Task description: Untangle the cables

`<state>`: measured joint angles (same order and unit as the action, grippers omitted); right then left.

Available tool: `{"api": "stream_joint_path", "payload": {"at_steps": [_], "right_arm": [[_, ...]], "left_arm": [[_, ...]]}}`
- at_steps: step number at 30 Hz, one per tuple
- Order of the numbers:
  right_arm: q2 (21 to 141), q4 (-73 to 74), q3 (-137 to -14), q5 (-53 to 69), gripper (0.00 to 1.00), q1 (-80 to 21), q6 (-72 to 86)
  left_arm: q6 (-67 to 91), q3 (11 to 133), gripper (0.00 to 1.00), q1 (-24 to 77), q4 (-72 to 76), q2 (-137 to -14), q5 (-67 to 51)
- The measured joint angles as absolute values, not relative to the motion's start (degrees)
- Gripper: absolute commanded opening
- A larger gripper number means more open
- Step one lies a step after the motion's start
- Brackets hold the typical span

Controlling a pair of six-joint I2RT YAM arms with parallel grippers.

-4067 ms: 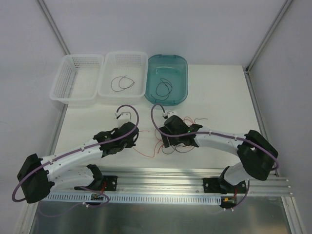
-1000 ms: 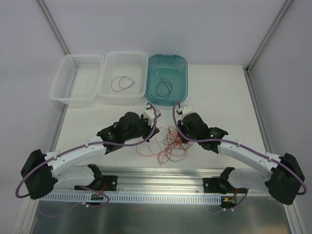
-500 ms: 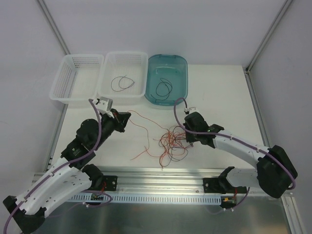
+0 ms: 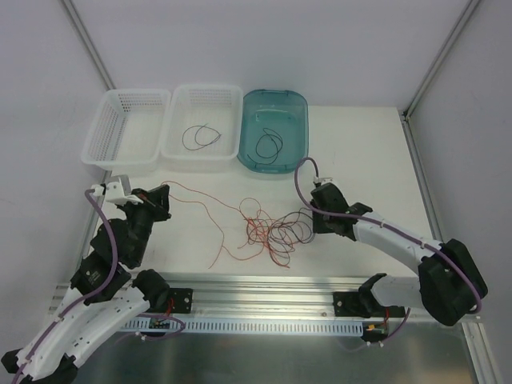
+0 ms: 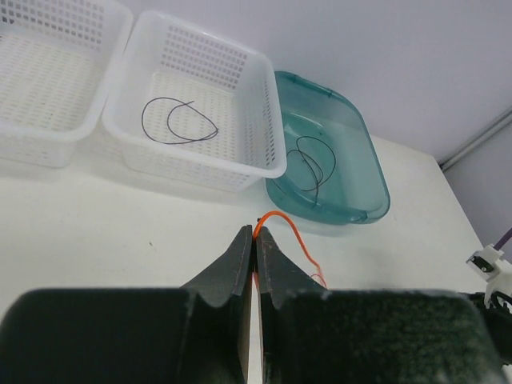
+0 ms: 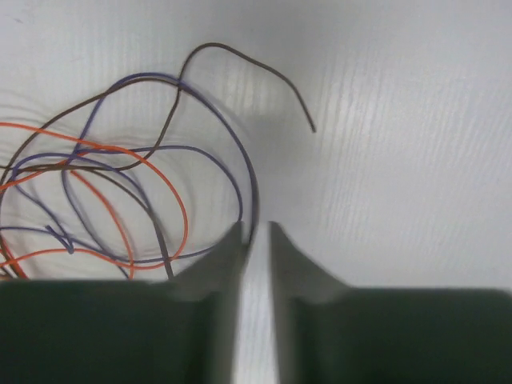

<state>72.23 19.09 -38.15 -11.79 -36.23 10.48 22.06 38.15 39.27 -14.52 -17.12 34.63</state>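
Cable (image 5: 282, 218) clenched in left pincer (image 5: 255, 234) — tangle (image 4: 270, 232) just ahead of right pincer (image 6: 255, 230), slightly parted.

A white table (image 4: 360, 152) (evenly lit) stands between pale grey walls (image 4: 264, 40) and aluminium posts (image 4: 88, 44).

This is a robotics lab test cell. Plain pale walls framed by bare aluminium corner struts (image 4: 86, 40) enclose a white tabletop (image 4: 360, 152). Along the tabletop's near edge, a slotted aluminium rail (image 4: 264, 290) carries two white-and-black robot arms (image 4: 392, 236). At its far edge stand two white perforated plastic baskets (image 4: 210, 86) and a translucent teal plastic tub (image 4: 276, 91).
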Motion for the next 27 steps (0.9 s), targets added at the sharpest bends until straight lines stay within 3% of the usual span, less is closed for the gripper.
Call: {"api": "stream_joint_path", "payload": {"at_steps": [3,6,15,22,25,27], "right_arm": [[69.5,18.5,-37.6,-9.6,0.58,-38.0,9.3],[67.1,17.3,-38.2,-8.2,0.67,-42.3,7.6],[70.7,11.2,-46.9,-7.0,0.72,-53.8,6.5],[84.1,6.8,-51.5,-7.3,0.72,-56.3,8.3],[89.0,5.8,-52.8,-7.5,0.63,-57.4,9.1],[92.2,5.0,-53.8,-8.1,0.40,-57.7,9.6]], "left_arm": [[22.1,39.4,0.00,39.3,-15.1,-18.4,33.4],[22.3,39.8,0.00,39.3,-15.4,-22.5,29.4],[25.3,39.8,0.00,39.3,-16.7,-33.7,16.5],[26.7,39.8,0.00,39.3,-16.7,-32.2,13.9],[26.8,39.8,0.00,39.3,-16.7,-32.0,13.9],[27.0,39.7,0.00,39.3,-16.7,-32.0,14.0]]}}
